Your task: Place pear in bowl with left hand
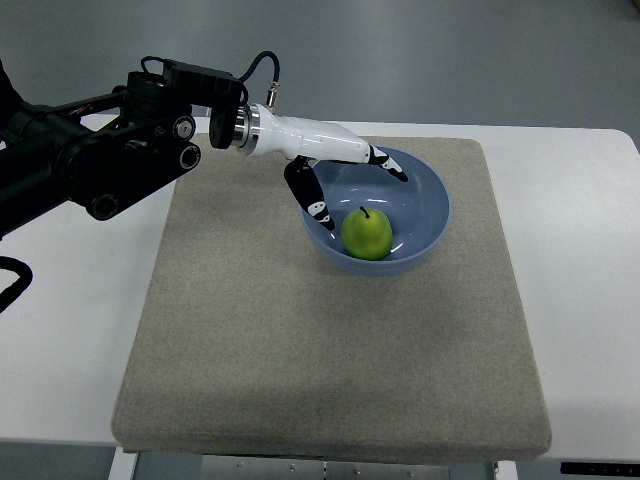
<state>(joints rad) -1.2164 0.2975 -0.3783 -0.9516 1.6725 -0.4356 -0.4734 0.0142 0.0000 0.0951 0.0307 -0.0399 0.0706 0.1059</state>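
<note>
The pear [367, 233] sits upright inside the bowl [432, 185] on the mat [250, 330]. The left robot hand [335, 170] hangs over the bowl's rim, fingers spread and empty, apparently because the drop is done.

White bench [585, 300] covered at centre by a beige fabric mat [330, 360]; grey, evenly lit floor [420, 55] visible beyond the far edge and below the near edge.
</note>
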